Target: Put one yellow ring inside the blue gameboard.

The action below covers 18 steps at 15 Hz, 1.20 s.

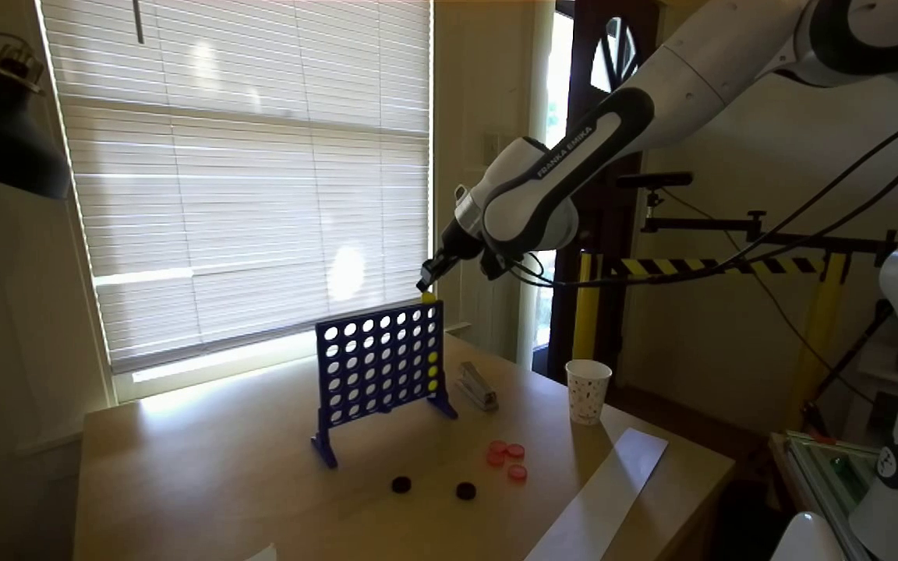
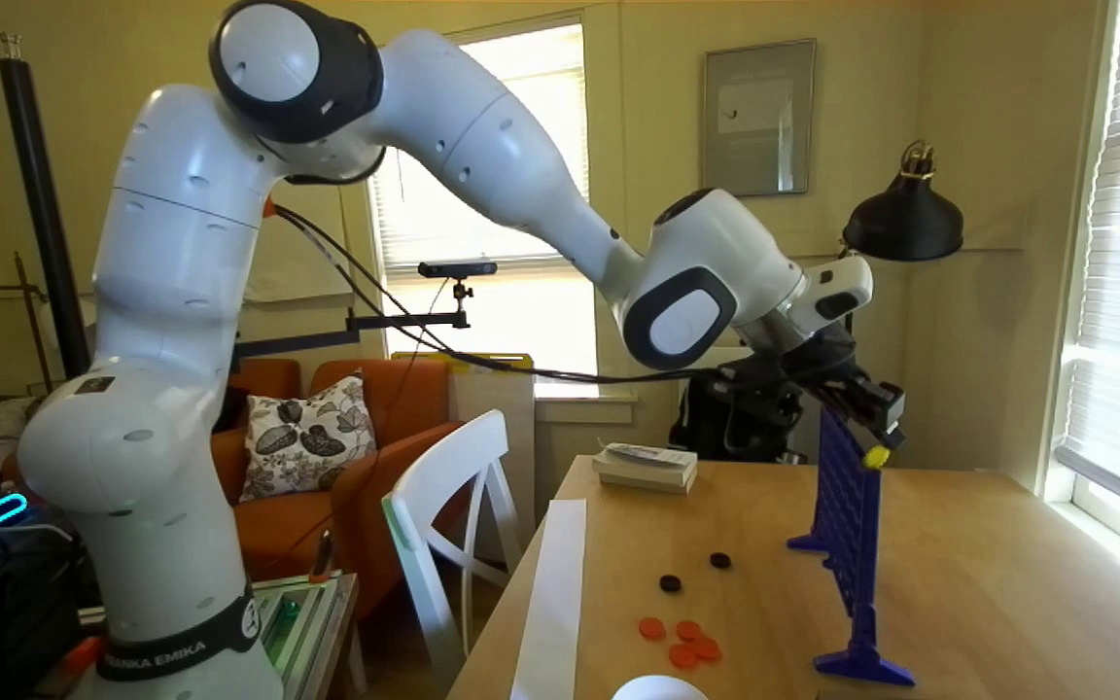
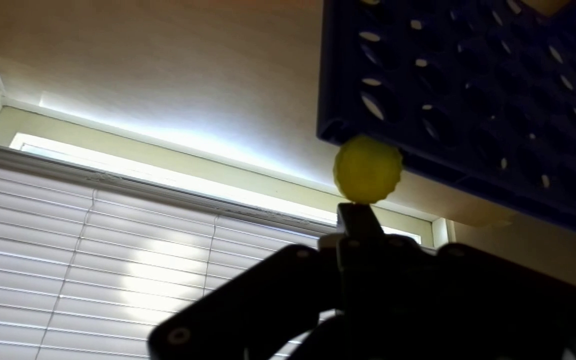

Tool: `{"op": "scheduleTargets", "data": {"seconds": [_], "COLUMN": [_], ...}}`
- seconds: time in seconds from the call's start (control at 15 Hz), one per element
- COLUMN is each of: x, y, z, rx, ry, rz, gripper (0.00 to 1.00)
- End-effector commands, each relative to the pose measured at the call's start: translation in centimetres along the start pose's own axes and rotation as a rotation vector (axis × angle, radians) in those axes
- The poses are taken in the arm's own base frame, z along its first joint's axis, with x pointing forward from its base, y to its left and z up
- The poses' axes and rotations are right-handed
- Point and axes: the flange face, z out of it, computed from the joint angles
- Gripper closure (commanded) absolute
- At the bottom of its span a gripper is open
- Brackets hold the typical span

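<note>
The yellow ring (image 1: 428,298) is a small flat disc at the top edge of the upright blue gameboard (image 1: 322,389), over its end column near the stapler. It also shows in an exterior view (image 2: 876,457) and in the wrist view (image 3: 368,170), where its lower part overlaps the board's top slot. Whether it has entered the slot is unclear. My gripper (image 1: 424,282) is above the board's top corner, its fingertips (image 3: 360,217) together at the ring's rim, shut on it. More yellow tokens (image 1: 433,372) sit in the lower holes of that end column.
Several red tokens (image 1: 517,472) and two dark tokens (image 1: 465,491) lie on the table in front of the board. A stapler (image 1: 478,387), a paper cup (image 1: 588,397) and a white strip (image 1: 605,491) are nearby. A window with blinds (image 1: 246,195) stands behind the board.
</note>
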Motion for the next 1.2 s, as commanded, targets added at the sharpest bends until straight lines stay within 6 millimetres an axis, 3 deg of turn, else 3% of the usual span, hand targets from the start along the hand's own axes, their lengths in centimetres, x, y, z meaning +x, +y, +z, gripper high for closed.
{"op": "scheduleTargets", "data": {"seconds": [0.0,1.13], "x": [-0.15,-0.67], "y": [-0.11,-0.39], "z": [-0.92,-1.58], "rx": [0.015,0.023], "ry": [-0.024,-0.049], "rz": [-0.015,-0.021], "gripper": [1.0,1.0]}}
